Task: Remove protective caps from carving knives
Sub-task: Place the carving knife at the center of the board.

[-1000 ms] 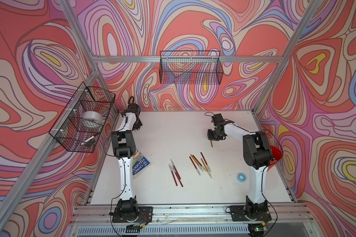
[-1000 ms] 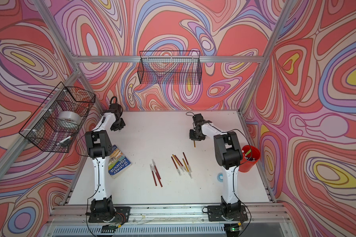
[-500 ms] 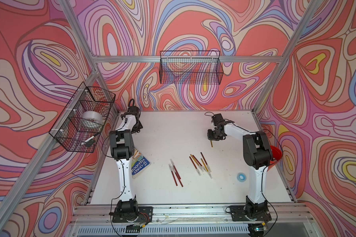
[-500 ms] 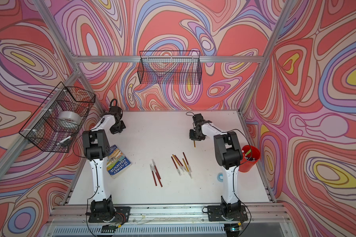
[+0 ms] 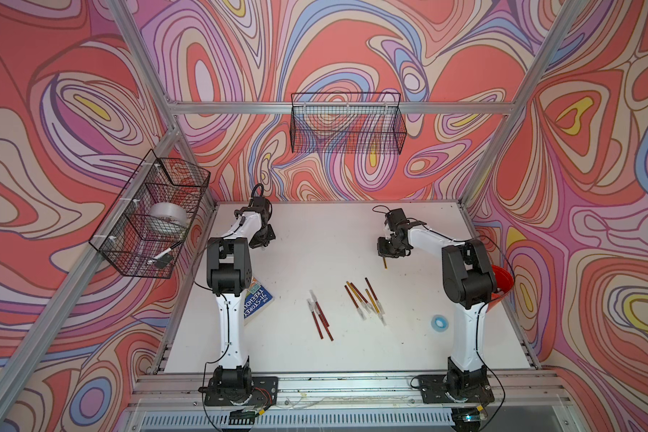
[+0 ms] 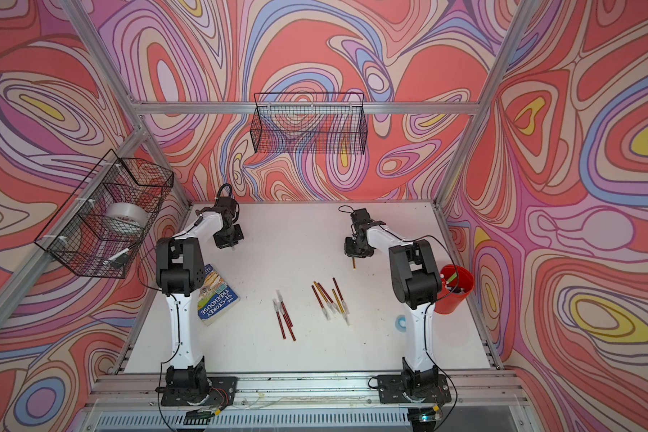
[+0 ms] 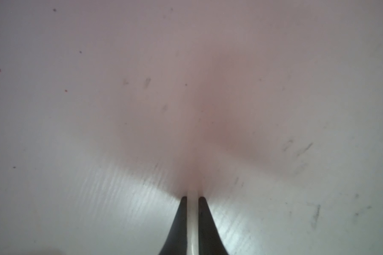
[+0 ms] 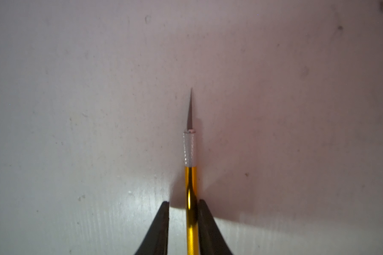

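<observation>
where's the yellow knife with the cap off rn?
The yellow knife is between the right end effector's part-open fingers, blade bare; in both top views it lies on the table's far right part, beyond the loose knives.

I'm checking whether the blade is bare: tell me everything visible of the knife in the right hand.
The knife is a thin stick: shiny yellow-orange metallic handle, knurled silver collar, bare grey pointed blade, no cap. The right hand is part open around its handle, the knife lying on the white table, blade pointing away from the hand.
</observation>
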Robot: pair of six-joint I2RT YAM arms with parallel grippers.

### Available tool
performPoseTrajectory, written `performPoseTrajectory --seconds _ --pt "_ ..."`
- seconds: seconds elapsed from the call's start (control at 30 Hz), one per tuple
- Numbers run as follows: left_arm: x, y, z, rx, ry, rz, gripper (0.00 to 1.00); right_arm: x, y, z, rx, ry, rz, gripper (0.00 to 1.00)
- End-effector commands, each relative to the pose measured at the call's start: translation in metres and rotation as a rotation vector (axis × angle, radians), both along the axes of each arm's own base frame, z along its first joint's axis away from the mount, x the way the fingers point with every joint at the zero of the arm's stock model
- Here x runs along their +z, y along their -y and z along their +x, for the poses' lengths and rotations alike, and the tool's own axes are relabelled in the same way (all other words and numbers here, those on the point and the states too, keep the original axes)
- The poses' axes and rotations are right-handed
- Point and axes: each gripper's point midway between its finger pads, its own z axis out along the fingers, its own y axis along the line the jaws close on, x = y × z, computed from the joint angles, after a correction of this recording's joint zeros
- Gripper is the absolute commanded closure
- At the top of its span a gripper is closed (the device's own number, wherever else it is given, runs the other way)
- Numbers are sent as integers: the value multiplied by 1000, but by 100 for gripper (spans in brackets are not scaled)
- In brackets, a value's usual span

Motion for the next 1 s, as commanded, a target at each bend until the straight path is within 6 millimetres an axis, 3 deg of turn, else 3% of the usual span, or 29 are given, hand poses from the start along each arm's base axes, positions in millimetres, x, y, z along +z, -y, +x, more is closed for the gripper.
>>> performPoseTrajectory --seconds 0.0,0.17,0.3,0.63,0.97 --pt "13 -2 -7 5 -11 8 86 5 1 -2 -7 12 7 74" --pt "17 1 -8 5 -5 16 67 4 0 0 -7 16 10 69" --pt "18 2 -9 6 -4 18 62 6 1 2 -10 22 10 63" --pt "25 2 -10 6 13 21 53 11 3 4 -14 27 -3 61" --pt "53 5 -7 -1 73 14 37 25 6 6 -23 44 -18 57"
